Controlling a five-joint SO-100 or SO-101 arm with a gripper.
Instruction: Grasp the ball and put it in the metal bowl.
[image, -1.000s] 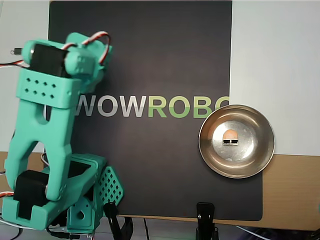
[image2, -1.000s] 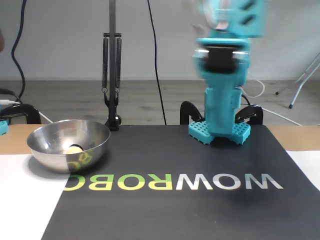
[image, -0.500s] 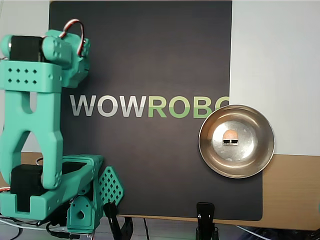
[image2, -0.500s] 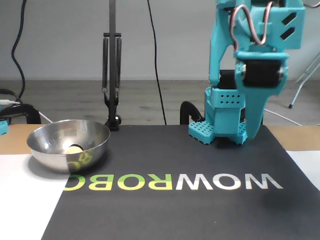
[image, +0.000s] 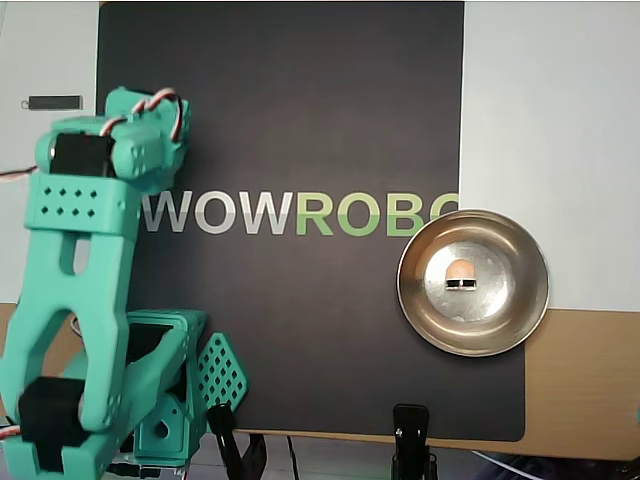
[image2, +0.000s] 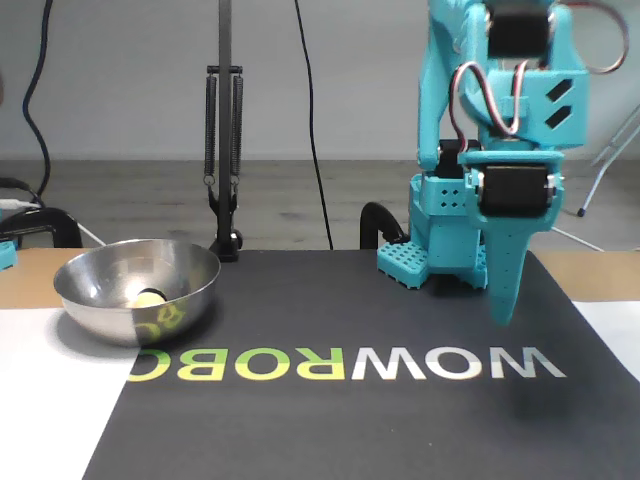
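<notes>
Fingers on the gripper (image2: 503, 305) point straight down in the fixed view, tapering to one narrow tip that hangs a bit above the dark mat (image2: 330, 420), right over the W end of the printed WOWROBO lettering (image2: 345, 364). From that angle they look pressed together with nothing between them, though honestly I can't tell for sure since only one teal blade really shows. The overhead view doesn't help, because the wrist block and its servo (image: 82, 155) sit right on top of the tips. Above the fingers the teal arm (image: 75, 300) folds back toward its base (image2: 437, 265) at the mat's edge, with red and white servo wires looping off the top joint. Well apart from all that, on the other side of the mat, sits the metal bowl (image: 520, 330), straddling the mat's edge and the lighter table beside it. The ball (image: 461, 270) is already inside, resting near the middle of the shiny bottom, and in the fixed view just its top peeks over the rim (image2: 150, 297). A black clamp (image: 411, 440) grips the mat's near edge in the overhead view.
</notes>
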